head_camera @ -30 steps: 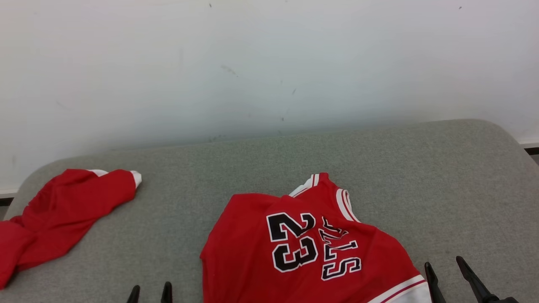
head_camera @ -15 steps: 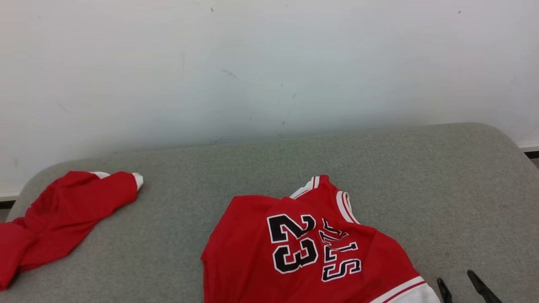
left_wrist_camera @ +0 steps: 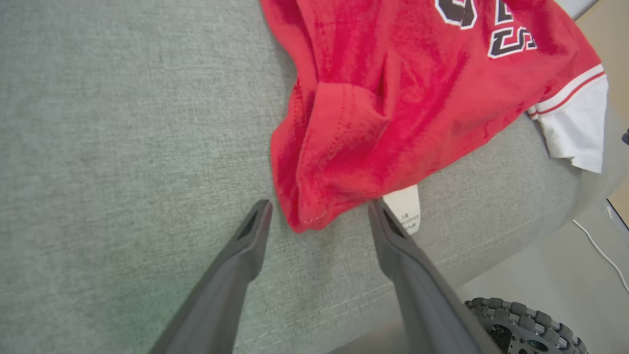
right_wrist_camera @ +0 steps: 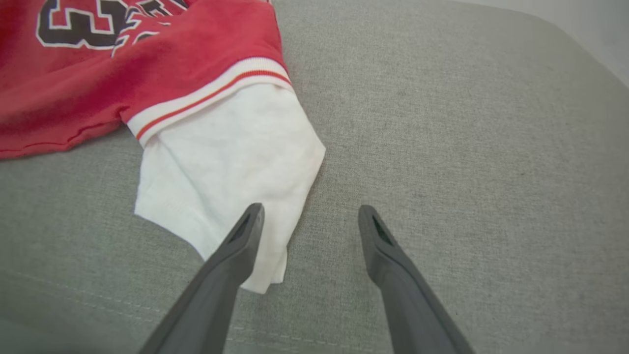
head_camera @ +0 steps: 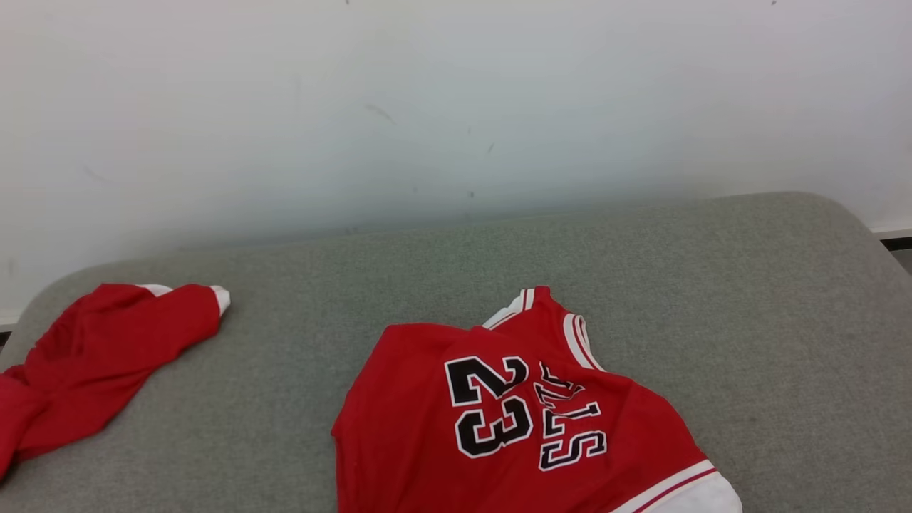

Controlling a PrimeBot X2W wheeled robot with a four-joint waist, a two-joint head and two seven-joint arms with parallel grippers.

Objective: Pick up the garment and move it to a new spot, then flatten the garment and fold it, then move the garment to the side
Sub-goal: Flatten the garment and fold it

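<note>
- The garment (head_camera: 513, 420), a red jersey numbered 23, lies rumpled on the grey bench (head_camera: 748, 285), just ahead of both sets of jaws.
- Left jaws: spread apart and empty. A bunched red hem corner (left_wrist_camera: 304, 216) sits just ahead of the gap between the tips, and a white label (left_wrist_camera: 405, 209) lies beside one tip.
- Right jaws: also parted and empty. The white sleeve (right_wrist_camera: 226, 167) lies ahead, its edge passing under one tip, while the gap is mostly over bare bench.
- Step in hand, as I judge it: taking hold for the first lift-and-move, with no grasp made yet.
- The next move calls for both to ease down over the cloth and close. The right should first shift toward the sleeve.
- A second red garment (head_camera: 107, 356) lies well apart from both.
</note>
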